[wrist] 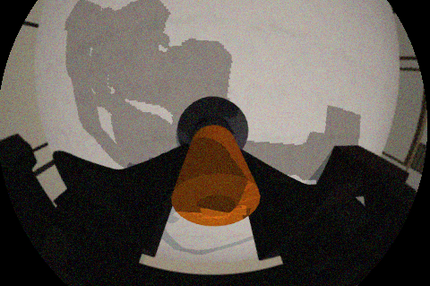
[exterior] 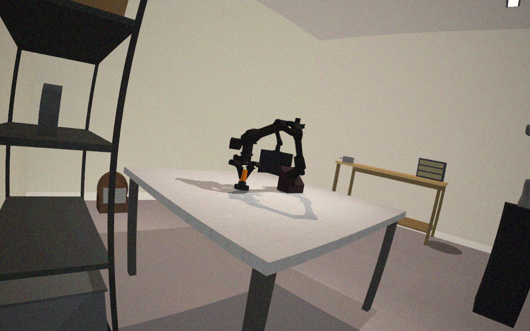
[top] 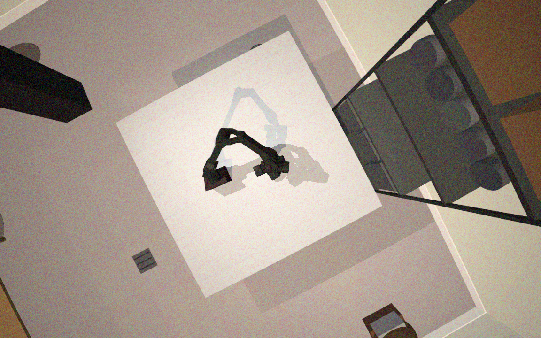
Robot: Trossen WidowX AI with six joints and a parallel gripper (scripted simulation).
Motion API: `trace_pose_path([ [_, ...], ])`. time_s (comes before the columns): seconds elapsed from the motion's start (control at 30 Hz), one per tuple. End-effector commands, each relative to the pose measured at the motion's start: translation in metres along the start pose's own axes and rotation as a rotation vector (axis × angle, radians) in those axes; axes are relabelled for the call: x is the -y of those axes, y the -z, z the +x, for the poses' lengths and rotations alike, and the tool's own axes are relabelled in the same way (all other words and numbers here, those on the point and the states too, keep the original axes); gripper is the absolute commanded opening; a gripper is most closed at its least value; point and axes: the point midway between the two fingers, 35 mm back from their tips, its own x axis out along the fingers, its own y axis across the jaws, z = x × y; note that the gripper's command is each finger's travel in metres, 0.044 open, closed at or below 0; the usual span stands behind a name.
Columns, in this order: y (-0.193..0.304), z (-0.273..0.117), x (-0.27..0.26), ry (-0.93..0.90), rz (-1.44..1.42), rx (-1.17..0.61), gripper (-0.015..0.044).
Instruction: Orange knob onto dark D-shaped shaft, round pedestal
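Grasps the orange knob [exterior: 244, 175] [wrist: 216, 176] in the pincer [top: 273, 169] [exterior: 244, 174] [wrist: 213, 151], directly above the round pedestal [exterior: 241, 186] [wrist: 212, 108], near the middle of the exterior frame. Does not reveal whether knob and shaft engage. Flanks the knob with black fingers on both sides in the wrist view, hiding part of the pedestal. Keeps the knob out of sight in the top view, under the arm [top: 258, 144] [exterior: 298, 144].

Points the knob's long axis roughly upright in the exterior view, running from bottom centre up toward the pedestal in the wrist view. Hides the hole's flat side.

Rises from the dark reddish base [top: 217, 183] [exterior: 290, 183], right of the pedestal in the exterior frame. Leaves open room on the tabletop [top: 205, 252] [exterior: 320, 226] [wrist: 291, 30] toward the lower centre there, with edges well apart from the knob. Stands beyond the tabletop's right edge in the top view: the shelf rack [top: 480, 119] [exterior: 118, 123].
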Motion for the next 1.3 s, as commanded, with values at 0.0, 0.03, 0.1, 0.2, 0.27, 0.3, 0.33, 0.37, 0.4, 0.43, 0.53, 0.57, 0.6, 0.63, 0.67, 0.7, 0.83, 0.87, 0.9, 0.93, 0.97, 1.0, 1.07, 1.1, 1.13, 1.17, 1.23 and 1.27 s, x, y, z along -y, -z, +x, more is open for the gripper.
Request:
trace_pose_path([
  [0.0,-0.0023,0.0034,0.0009,-0.002,0.007,0.003,0.0],
  [0.03,-0.0025,0.0044,0.001,-0.002,0.007,0.003,0.0],
  [0.1,-0.0028,0.0064,0.0011,-0.002,0.007,0.003,0.0],
  [0.2,-0.0033,0.0077,0.0014,-0.002,0.007,0.003,0.0],
  [0.27,-0.0002,0.0064,0.0001,-0.001,-0.002,-0.003,0.0],
  [0.3,-0.0002,0.0064,0.0001,-0.001,-0.002,-0.003,0.0],
  [0.33,-0.0002,0.0064,0.0001,-0.001,-0.002,-0.003,0.0],
  [0.37,-0.0002,0.0064,0.0001,-0.001,-0.002,-0.003,0.0],
  [0.4,-0.0002,0.0064,0.0001,-0.001,-0.002,-0.003,0.0],
  [0.43,-0.0002,0.0064,0.0001,-0.001,-0.002,-0.003,0.0],
  [0.53,-0.0002,0.0064,0.0001,-0.001,-0.002,-0.003,0.0079],
  [0.57,-0.0002,0.0064,0.0001,-0.001,-0.002,-0.003,0.0105],
  [0.6,-0.0002,0.0064,0.0001,-0.001,-0.002,-0.003,0.0131],
  [0.63,-0.0002,0.0064,0.0001,-0.001,-0.002,-0.003,0.0157],
  [0.67,-0.0002,0.0064,0.0001,-0.001,-0.002,-0.003,0.0184],
  [0.7,-0.0002,0.0064,0.0001,-0.001,-0.002,-0.003,0.021],
  [0.83,-0.0002,0.0064,0.0001,-0.001,-0.002,-0.003,0.0315],
  [0.87,-0.0002,0.0064,0.0001,-0.001,-0.002,-0.003,0.0341],
  [0.9,-0.0002,0.0064,0.0001,-0.001,-0.002,-0.003,0.0368],
  [0.93,-0.0002,0.0064,0.0001,-0.001,-0.002,-0.003,0.0394],
  [0.97,-0.0002,0.0064,0.0001,-0.001,-0.002,-0.003,0.042],
  [1.0,-0.0002,0.0064,0.0001,-0.001,-0.002,-0.003,0.044],
  [1.07,-0.0002,0.0064,0.0001,-0.001,-0.002,-0.003,0.044],
  [1.1,-0.0002,0.0064,0.0001,-0.001,-0.002,-0.003,0.044],
  [1.13,-0.0002,0.0064,0.0001,-0.001,-0.002,-0.003,0.044],
  [1.17,-0.0002,0.0064,0.0001,-0.001,-0.002,-0.003,0.044],
  [1.23,-0.0002,0.0064,0.0001,-0.001,-0.002,-0.003,0.044],
  [1.27,-0.0002,0.0064,0.0001,-0.001,-0.002,-0.003,0.044],
])
